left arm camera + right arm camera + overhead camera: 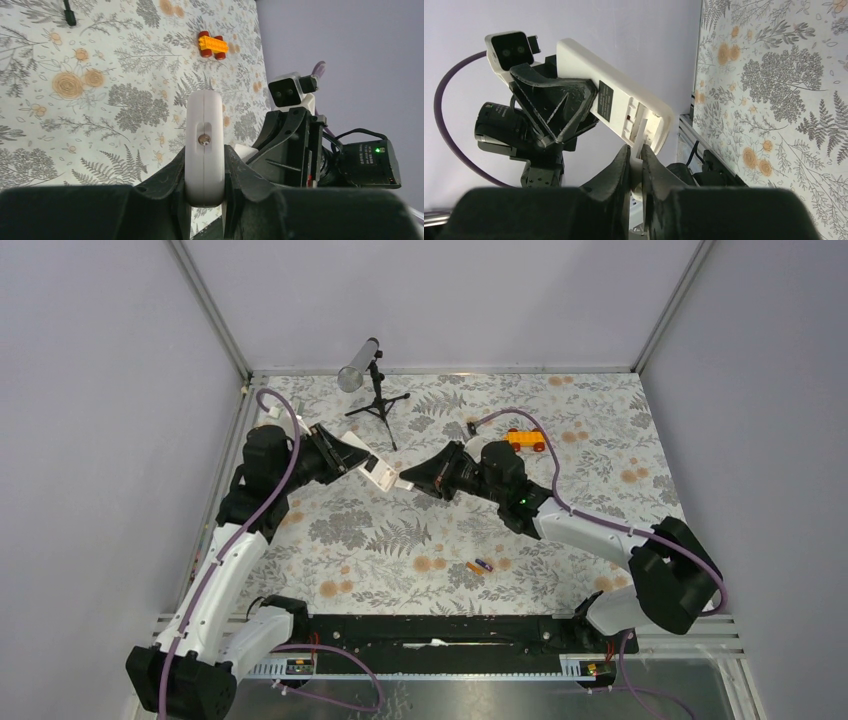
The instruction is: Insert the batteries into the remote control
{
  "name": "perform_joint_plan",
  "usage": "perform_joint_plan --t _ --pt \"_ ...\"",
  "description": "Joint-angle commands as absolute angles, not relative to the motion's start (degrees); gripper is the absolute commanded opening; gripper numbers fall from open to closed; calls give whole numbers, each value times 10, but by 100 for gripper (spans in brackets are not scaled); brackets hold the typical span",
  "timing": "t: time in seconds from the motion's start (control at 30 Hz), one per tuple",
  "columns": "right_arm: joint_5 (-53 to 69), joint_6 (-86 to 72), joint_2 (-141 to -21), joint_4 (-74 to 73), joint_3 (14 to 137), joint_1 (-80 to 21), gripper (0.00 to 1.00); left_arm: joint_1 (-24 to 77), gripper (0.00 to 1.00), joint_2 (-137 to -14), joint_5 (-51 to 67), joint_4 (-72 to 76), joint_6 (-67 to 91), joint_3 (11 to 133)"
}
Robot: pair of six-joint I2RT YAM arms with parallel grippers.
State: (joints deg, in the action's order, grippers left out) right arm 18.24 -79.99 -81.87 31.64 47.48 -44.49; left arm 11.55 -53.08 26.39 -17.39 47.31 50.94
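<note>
**Top view and both wrist views.** The remote control (381, 473) is held clear of the floral tabletop (400, 540) by the left gripper (366, 463). The left fingers (169, 177) are pressed against the handset's two broad faces, so that one white edge is turned towards the left wrist camera.

In the right wrist view the white back of the remote control is presented, with the battery compartment (636, 112) exposed at its free end. The right gripper (636, 162) is brought up to that free end. Its fingers (618, 170) are closed on a thin white battery cover (639, 145), which is pinched between them. The cover's upper end lies at the compartment, but whether it is attached there cannot be told.

The batteries (480, 566), one orange and one blue-purple, are seen lying close together on the tabletop. They are well apart from the remote control, to its right and on the side nearer the arm bases. An orange toy car (525, 439) stands to the right of the remote control, on the far side. A small black tripod (380, 405) carrying a grey tube stands just beyond the remote control.
</note>
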Motion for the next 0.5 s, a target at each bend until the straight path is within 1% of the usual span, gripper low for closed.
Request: perform_joint_plan --t 0.0,0.07,0.13,0.27,0.33,0.4,0.47 --pt "193 -785 -804 326 462 -418 0 112 0 -531 225 -165 435 525" --pt "187 -764 -782 301 450 -402 0 112 0 -532 214 -174 420 524" --pt "175 -703 -758 232 445 -383 0 112 0 -532 211 -178 408 522" --pt "127 -532 -734 48 453 -346 0 112 0 -530 231 -171 391 516" --pt "97 -456 -732 -19 444 -337 1 112 0 -528 246 -160 387 509" --pt "79 -407 -734 -49 421 -327 2 113 0 -524 265 -145 386 501" --pt "84 -376 -735 -47 393 -317 3 113 0 -521 271 -135 387 496"
